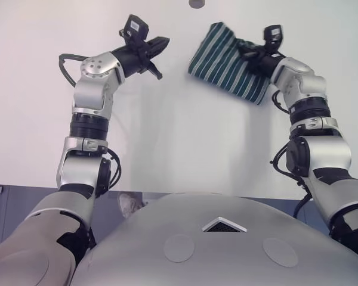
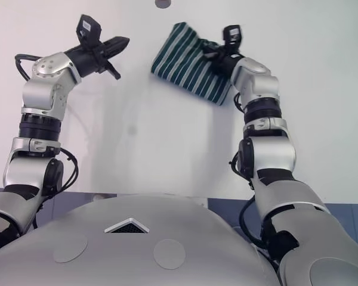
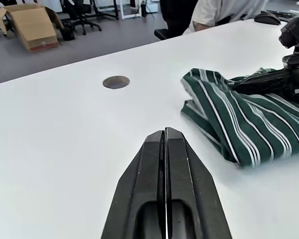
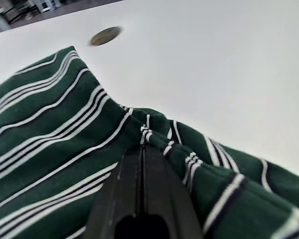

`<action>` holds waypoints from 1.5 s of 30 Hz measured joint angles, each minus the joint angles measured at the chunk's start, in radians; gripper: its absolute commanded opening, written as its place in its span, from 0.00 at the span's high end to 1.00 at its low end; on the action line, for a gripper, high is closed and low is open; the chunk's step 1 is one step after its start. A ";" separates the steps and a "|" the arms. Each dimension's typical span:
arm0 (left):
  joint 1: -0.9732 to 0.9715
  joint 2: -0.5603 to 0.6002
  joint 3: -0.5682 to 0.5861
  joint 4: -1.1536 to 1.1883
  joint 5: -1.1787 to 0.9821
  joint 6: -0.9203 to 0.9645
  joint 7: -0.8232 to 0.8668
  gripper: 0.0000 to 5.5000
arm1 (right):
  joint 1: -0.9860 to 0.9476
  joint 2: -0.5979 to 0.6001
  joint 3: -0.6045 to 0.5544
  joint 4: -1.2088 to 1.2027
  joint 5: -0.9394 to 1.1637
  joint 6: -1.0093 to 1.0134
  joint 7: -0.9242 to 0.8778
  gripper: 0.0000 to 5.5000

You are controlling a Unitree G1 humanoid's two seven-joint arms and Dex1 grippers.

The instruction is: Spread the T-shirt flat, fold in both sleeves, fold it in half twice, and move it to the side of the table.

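Closest to the lens in the right wrist view: right jaws, clenched, tips sunk under a bunched fold of the T-shirt (image 4: 50, 124), so most probably pinching the cloth there. Closest in the left wrist view: left jaws, pressed together on nothing, held above the bare tabletop (image 1: 167, 137) and aimed toward the shirt, but well apart from it.

Folded already into a compact striped bundle, lying on the far right part of the tabletop, near the round cable cover (image 1: 196, 3). Long axis slanted: one end far and toward the middle, other end nearer to the robot and more to its right. Gripped at the far edge, close to its middle, with the bundle stretching to both sides of the right jaws.

Judged from this: folding seems done, only the move to the side left to do. Right jaws clearly the ones for it, being in contact with the cloth. With a pull to the right, bundle likely to trail behind them. Some risk of upper layers sliding open, since held at one point only.
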 measured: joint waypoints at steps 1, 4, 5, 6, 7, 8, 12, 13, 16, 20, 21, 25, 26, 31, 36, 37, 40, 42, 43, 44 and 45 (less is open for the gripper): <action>0.002 -0.001 0.001 0.000 0.000 0.000 0.002 1.00 | 0.007 -0.045 -0.071 0.030 0.024 -0.033 -0.092 1.00; 0.008 -0.015 0.008 0.000 0.000 0.000 0.039 1.00 | 0.067 -0.189 -0.281 0.095 0.096 -0.109 -0.385 1.00; 0.015 -0.023 0.016 -0.001 0.000 0.000 0.051 1.00 | 0.113 -0.233 -0.352 0.096 0.122 -0.119 -0.485 1.00; 0.020 -0.030 0.025 -0.003 0.000 0.000 0.070 1.00 | 0.161 -0.254 -0.408 0.070 0.136 -0.119 -0.571 1.00; 0.027 -0.032 0.033 -0.003 0.000 0.000 0.081 1.00 | 0.207 -0.263 -0.445 0.033 0.148 -0.114 -0.627 1.00; 0.031 -0.034 0.042 -0.003 0.000 0.000 0.095 1.00 | 0.250 -0.257 -0.468 -0.030 0.157 -0.091 -0.669 1.00; 0.028 -0.039 0.101 0.020 0.001 -0.011 0.180 1.00 | 0.390 -0.184 -0.366 -0.349 0.062 -0.049 -0.701 1.00; 0.027 -0.041 0.112 0.030 0.001 -0.012 0.200 1.00 | 0.399 -0.174 -0.314 -0.435 0.028 -0.063 -0.686 1.00; 0.012 -0.059 0.163 0.049 0.000 -0.034 0.282 1.00 | 0.354 -0.177 -0.178 -0.717 -0.068 -0.101 -0.623 1.00; -0.008 -0.067 0.225 0.072 0.000 -0.079 0.377 1.00 | 0.314 -0.092 -0.041 -0.878 -0.123 -0.105 -0.575 1.00; -0.007 -0.078 0.223 0.066 0.000 -0.089 0.380 1.00 | 0.340 -0.050 -0.020 -0.881 -0.123 -0.097 -0.573 1.00; -0.006 -0.095 0.209 0.044 0.004 -0.109 0.384 1.00 | 0.408 0.068 0.028 -0.882 -0.138 -0.067 -0.573 1.00; -0.007 -0.094 0.208 0.054 0.011 -0.113 0.384 1.00 | 0.406 0.083 0.037 -0.881 -0.153 -0.066 -0.569 1.00; -0.006 -0.117 0.214 0.097 0.030 -0.156 0.432 1.00 | 0.360 0.113 0.072 -0.851 -0.172 -0.046 -0.530 1.00; -0.002 -0.180 0.221 0.123 0.029 -0.152 0.502 1.00 | 0.356 0.113 0.110 -0.835 -0.203 -0.012 -0.475 1.00; -0.002 -0.187 0.224 0.121 0.023 -0.143 0.506 1.00 | 0.348 0.112 0.108 -0.834 -0.204 0.000 -0.471 1.00; -0.002 -0.197 0.224 0.112 0.012 -0.140 0.501 1.00 | 0.323 0.107 0.109 -0.835 -0.227 0.012 -0.457 1.00; 0.008 -0.214 0.225 0.099 0.001 -0.140 0.502 1.00 | 0.326 0.104 0.108 -0.837 -0.236 0.019 -0.456 1.00; 0.021 -0.225 0.220 0.077 0.000 -0.140 0.500 1.00 | 0.329 0.105 0.109 -0.840 -0.237 0.020 -0.455 1.00; 0.033 -0.231 0.215 0.062 0.000 -0.139 0.495 1.00 | 0.329 0.105 0.109 -0.842 -0.238 0.020 -0.452 1.00; 0.039 -0.231 0.213 0.058 0.000 -0.139 0.490 1.00 | 0.329 0.106 0.109 -0.843 -0.240 0.020 -0.452 1.00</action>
